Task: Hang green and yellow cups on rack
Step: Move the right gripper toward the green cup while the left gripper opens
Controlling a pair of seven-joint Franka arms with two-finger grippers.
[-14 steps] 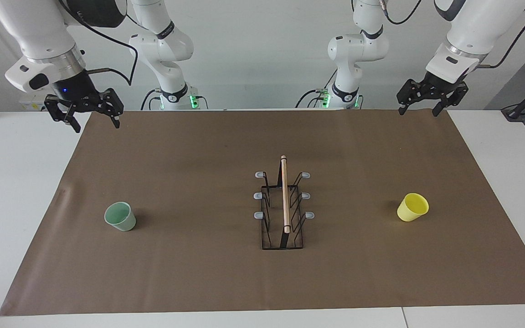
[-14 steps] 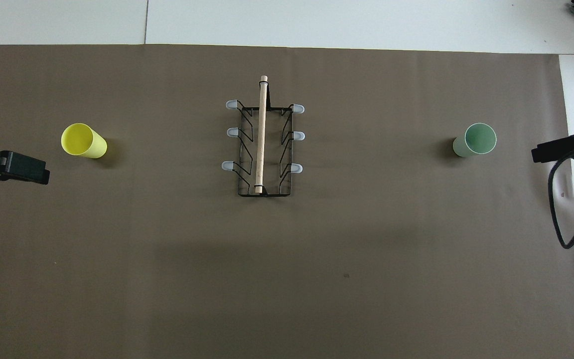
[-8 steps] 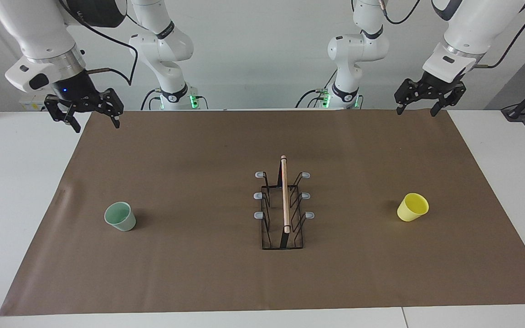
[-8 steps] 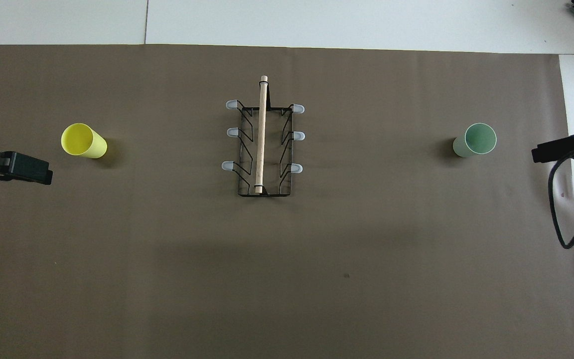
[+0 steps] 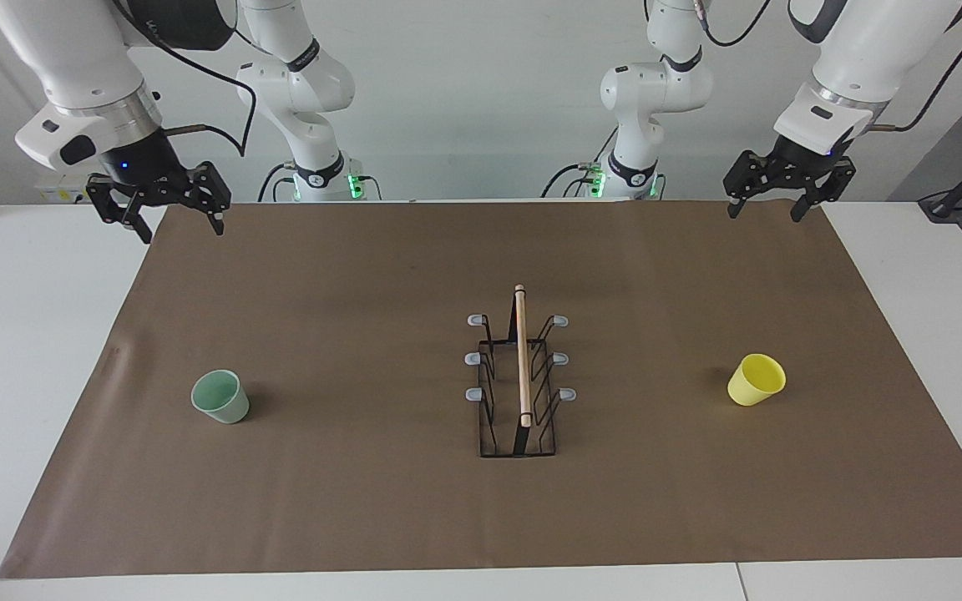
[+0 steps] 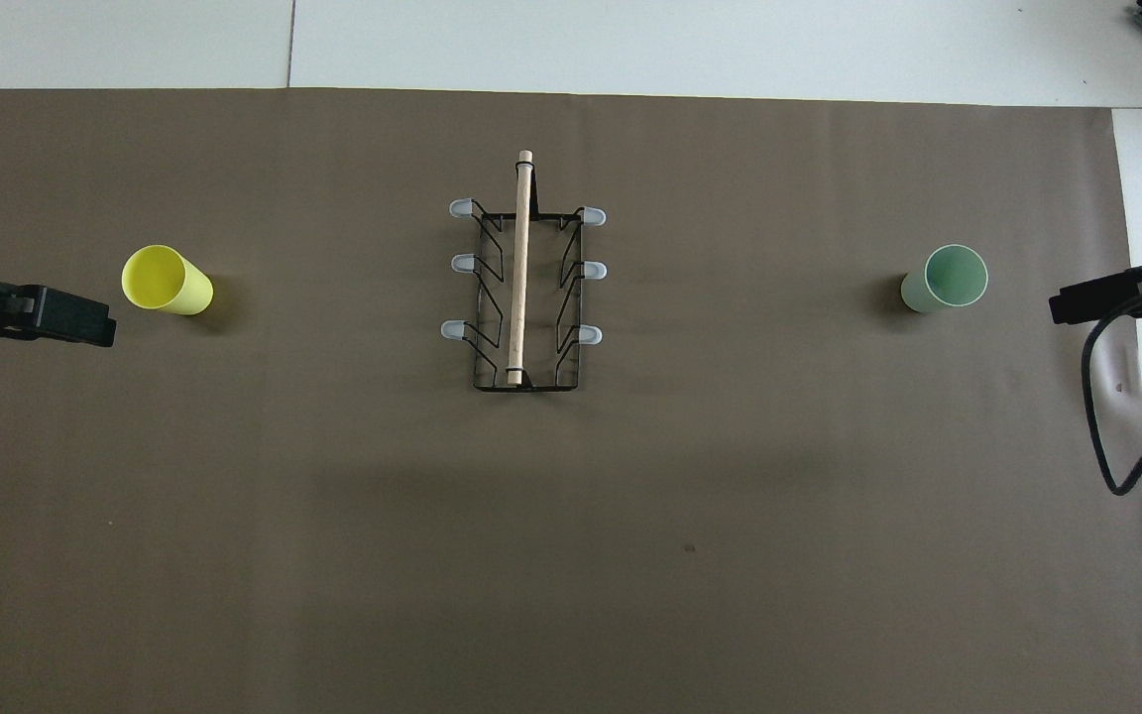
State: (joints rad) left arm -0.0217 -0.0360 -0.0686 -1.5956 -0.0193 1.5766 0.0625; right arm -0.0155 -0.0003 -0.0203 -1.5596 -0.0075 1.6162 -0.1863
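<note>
1. Yellow cup: upright, mouth up, on the brown mat toward my left arm's end of the surface.
2. Green cup: upright, toward my right arm's end.
3. Rack: mid-mat between the cups, well apart from both; its wooden rod runs from my edge toward the edge away from me; all prongs bare.
4. Left hand: fingers spread, empty, raised over the mat's left end; the yellow cup lies outward from it and is its nearer cup.
5. Right hand: fingers spread, empty, over the mat's right end; the green cup is nearer.
6. Writing: none readable.
</note>
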